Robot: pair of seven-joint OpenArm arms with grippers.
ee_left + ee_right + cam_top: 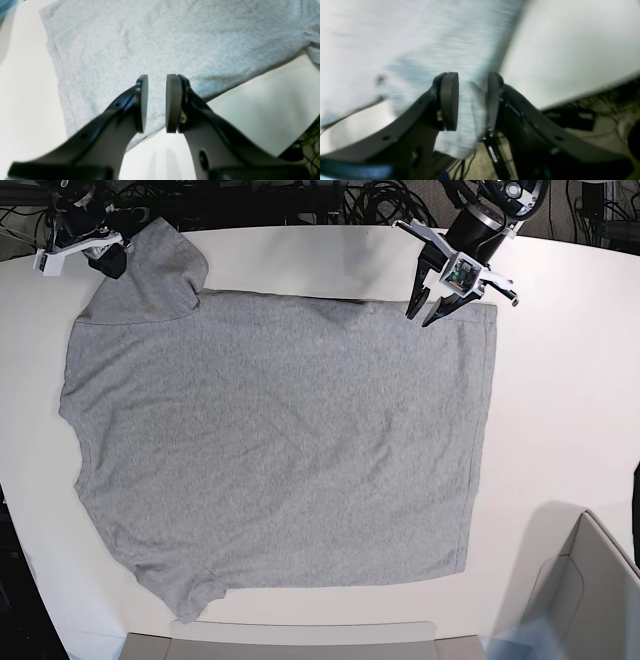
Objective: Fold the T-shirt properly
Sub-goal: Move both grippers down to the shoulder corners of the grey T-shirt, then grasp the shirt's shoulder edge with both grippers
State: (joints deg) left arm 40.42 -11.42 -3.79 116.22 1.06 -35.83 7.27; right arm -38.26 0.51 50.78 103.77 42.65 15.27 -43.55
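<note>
The heather-grey T-shirt [280, 440] lies spread flat on the white table [560, 380], plain side up. My left gripper [420, 318] hangs over its far right hem corner. In the left wrist view this gripper [157, 82] is open, with nothing between the pads and the T-shirt [160, 37] beneath. My right gripper [95, 258] is at the far left sleeve. The right wrist view is motion-blurred. There, the right gripper [473, 100] has its jaws apart, and a fold of the T-shirt [432, 37] shows in the gap.
A grey open box [590, 590] stands at the near right corner. A grey tray edge [280, 642] runs along the near side. Cables [300, 195] lie beyond the far table edge, close to both grippers. Floor clutter [570, 117] shows past that edge.
</note>
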